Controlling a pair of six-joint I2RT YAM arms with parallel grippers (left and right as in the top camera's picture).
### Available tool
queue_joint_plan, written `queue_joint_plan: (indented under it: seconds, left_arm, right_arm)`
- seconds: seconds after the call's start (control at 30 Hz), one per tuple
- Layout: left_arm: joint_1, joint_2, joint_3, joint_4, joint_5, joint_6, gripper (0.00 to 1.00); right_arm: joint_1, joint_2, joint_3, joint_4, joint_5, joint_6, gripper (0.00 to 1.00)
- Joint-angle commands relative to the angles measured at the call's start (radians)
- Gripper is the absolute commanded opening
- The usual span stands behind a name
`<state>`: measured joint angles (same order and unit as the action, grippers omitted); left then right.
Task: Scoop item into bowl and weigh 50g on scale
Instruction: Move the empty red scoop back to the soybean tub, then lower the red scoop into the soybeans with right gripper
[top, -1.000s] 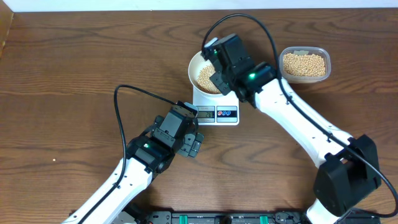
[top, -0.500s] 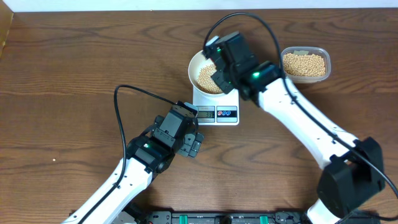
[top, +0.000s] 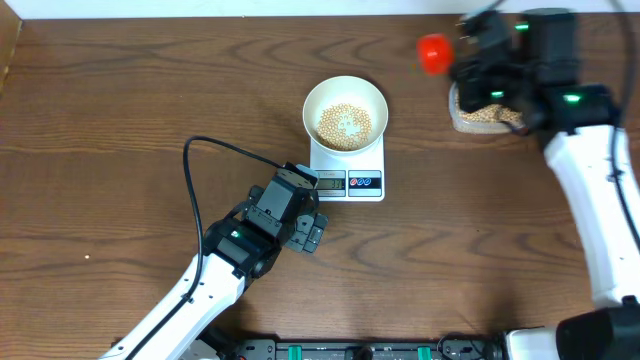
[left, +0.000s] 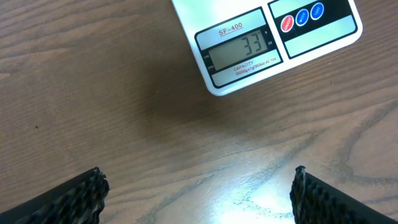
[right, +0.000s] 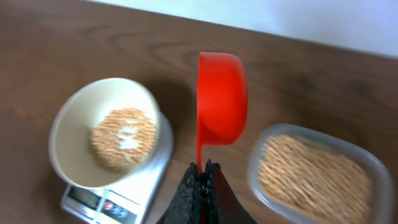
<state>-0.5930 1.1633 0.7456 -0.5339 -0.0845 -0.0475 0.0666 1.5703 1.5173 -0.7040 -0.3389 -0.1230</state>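
While the right gripper (right: 200, 177) was clamped shut on the thin handle of the red scoop (right: 221, 93), we saw the scoop held in the air between the bowl (top: 374, 97) and the clear tub (right: 374, 186), nearer the tub, with its cup turned on its side. We could not tell whether the scoop carried anything. The bowl sat on the scale (top: 330, 160), and the beans (top: 343, 124) lay in a shallow heap at its bottom, well below the rim. We saw more of the same beans filling the tub. The left gripper (left: 198, 179) hung over the bare table (top: 120, 120) just in front of the scale's display, its jaws spread wide and gripping nothing. The display read 33.
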Motion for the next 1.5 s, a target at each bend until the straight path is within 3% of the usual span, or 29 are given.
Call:
queue_joint_plan:
  seconds: [0.0,0.33,1.13,1.47]
  left_arm:
    - [-0.003,0.006,-0.005,0.001,-0.003,0.013,0.96]
    - [-0.003,0.006,-0.005,0.001,-0.003,0.014,0.96]
    - [-0.003,0.006,-0.005,0.001,-0.003,0.014,0.96]
    - [-0.003,0.006,-0.005,0.001,-0.003,0.013,0.96]
  right_arm:
    - [-0.073,-0.005,0.007,-0.038,0.014,0.021,0.01]
    - [-0.143,0.060,0.006,-0.055,0.206,0.021,0.01]
    - [-0.143,0.327,0.006,-0.026,0.391,-0.006,0.01]
    - [-0.137,0.392,0.005,-0.041,0.269,-0.005,0.01]
